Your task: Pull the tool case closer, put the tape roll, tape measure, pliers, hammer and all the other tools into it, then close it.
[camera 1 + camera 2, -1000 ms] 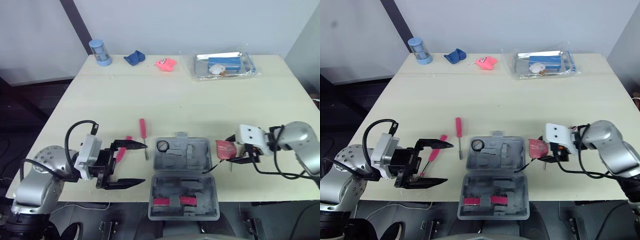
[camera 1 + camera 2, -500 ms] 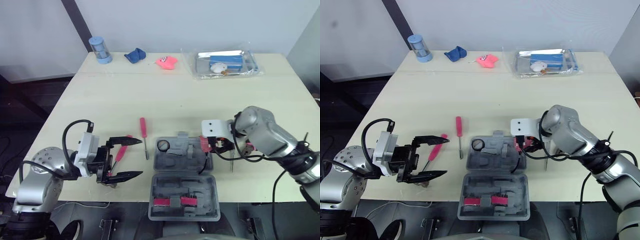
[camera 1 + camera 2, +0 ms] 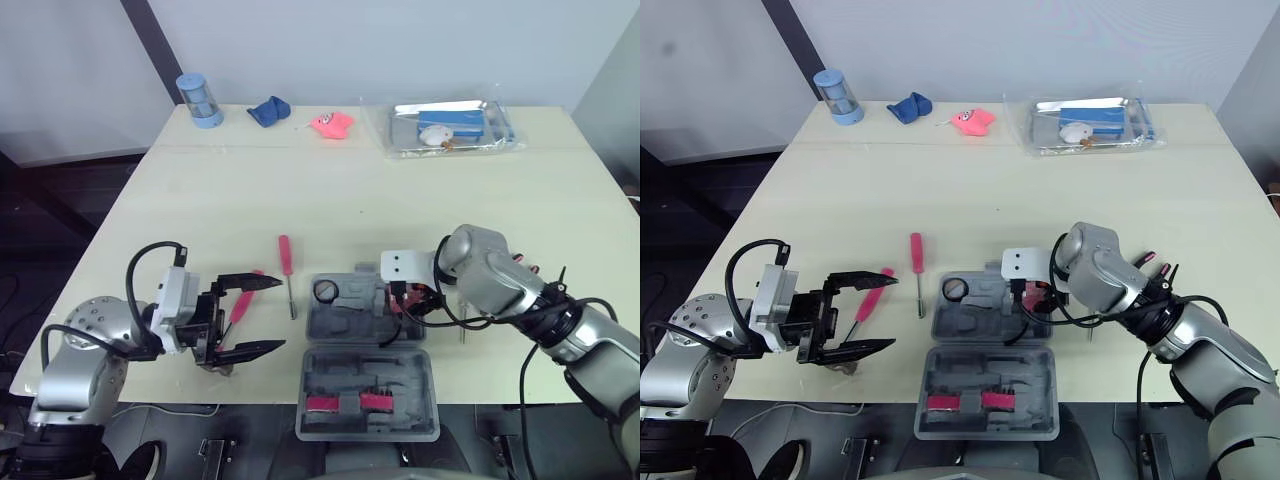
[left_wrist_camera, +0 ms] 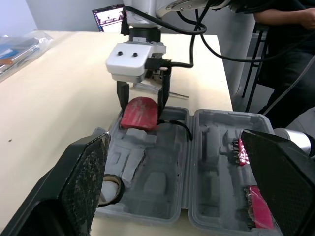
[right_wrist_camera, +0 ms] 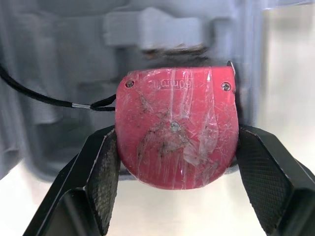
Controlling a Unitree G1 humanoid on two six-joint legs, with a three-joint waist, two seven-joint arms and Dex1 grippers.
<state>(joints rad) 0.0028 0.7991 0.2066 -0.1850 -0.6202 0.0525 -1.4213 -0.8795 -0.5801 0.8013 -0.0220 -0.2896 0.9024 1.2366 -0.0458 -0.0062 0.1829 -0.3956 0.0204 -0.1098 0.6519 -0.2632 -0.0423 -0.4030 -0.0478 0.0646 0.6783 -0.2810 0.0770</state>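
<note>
The grey tool case (image 3: 334, 374) lies open at the table's front edge, a tape roll (image 3: 326, 292) in its far left pocket. My right gripper (image 3: 405, 303) hangs over the case's far right corner, shut on the red tape measure (image 5: 176, 128), whose black cord trails across the moulded insert. The tape measure (image 4: 139, 112) sits just above the pockets. To the left of the case my left gripper (image 3: 285, 318) stands open and holds nothing. A pink-handled tool (image 3: 243, 300) lies beneath it, and a red screwdriver (image 3: 286, 260) lies between it and the case.
A thin metal tool (image 3: 463, 326) lies right of the case. Along the far edge stand a blue cylinder (image 3: 200, 103), a blue cloth (image 3: 268, 113), a pink object (image 3: 332, 125) and a clear bag with a blue box (image 3: 450, 128). A person (image 4: 275, 29) sits beyond the table.
My right arm has swung left, carrying the tape measure from the table right of the case to over the case's far right corner. The left gripper has barely shifted.
</note>
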